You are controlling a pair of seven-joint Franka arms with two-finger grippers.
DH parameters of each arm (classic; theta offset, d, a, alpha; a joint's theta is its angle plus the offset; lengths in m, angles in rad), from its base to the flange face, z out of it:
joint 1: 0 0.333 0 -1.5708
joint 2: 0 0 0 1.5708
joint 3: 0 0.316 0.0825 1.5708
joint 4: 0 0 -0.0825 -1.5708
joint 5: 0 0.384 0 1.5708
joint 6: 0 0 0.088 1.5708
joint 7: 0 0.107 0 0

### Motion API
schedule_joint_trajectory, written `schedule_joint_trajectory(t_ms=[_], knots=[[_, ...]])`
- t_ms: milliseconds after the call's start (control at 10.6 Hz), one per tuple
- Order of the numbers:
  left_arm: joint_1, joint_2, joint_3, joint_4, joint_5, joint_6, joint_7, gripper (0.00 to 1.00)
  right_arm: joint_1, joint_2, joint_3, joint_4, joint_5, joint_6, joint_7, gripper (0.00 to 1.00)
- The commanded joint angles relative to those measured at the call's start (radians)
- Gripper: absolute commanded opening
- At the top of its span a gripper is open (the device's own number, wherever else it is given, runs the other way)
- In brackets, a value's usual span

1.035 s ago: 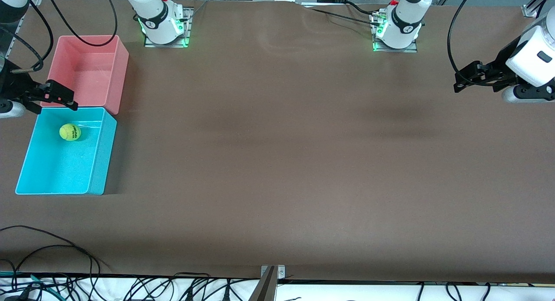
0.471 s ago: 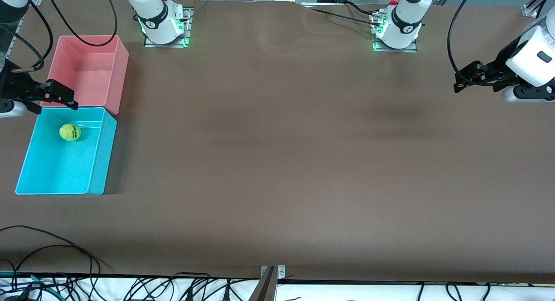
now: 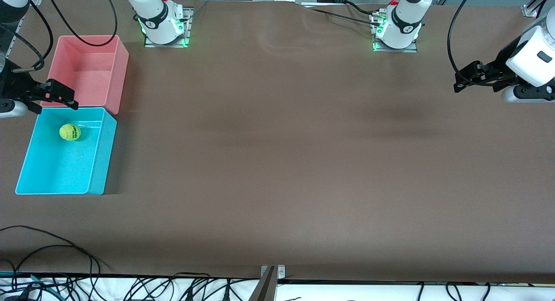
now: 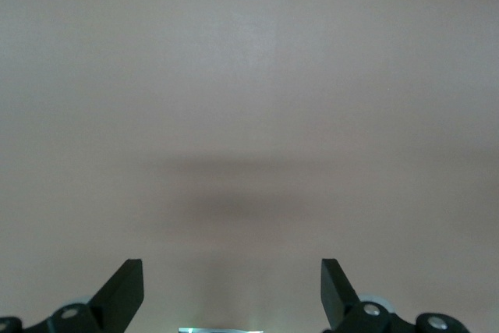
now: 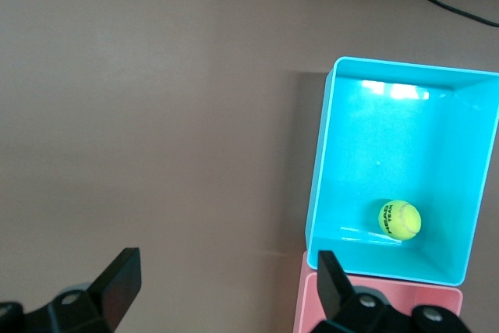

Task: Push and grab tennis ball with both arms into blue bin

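The tennis ball (image 3: 70,132) lies inside the blue bin (image 3: 99,162), on its floor close to the wall that adjoins the pink bin (image 3: 119,75), at the right arm's end of the desk (image 3: 277,162). The right gripper (image 3: 55,98) hangs over the seam between the two bins, its fingers (image 5: 118,278) spread and empty, the ball below and apart from them. The left gripper (image 3: 466,79) waits over bare desk at the left arm's end, fingers (image 4: 125,290) spread, well apart from the ball.
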Motion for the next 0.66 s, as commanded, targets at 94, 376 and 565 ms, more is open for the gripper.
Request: schedule_joint_trajectory(t_ms=[94, 376, 565], knots=[[-0.004, 0.007, -0.001, 0.027, -0.021, -0.025, -0.010, 1.00, 0.004, -0.011, -0.001, 0.006, -0.002, -0.018, -0.009, 1.00], [0.007, 0.008, 0.002, 0.026, -0.020, -0.037, -0.007, 1.00, -0.003, -0.010, -0.005, 0.010, 0.005, -0.014, 0.009, 1.00], [0.000, 0.008, 0.001, 0.027, -0.020, -0.037, -0.010, 1.00, -0.003, -0.002, -0.007, 0.018, 0.002, -0.017, 0.029, 1.00]])
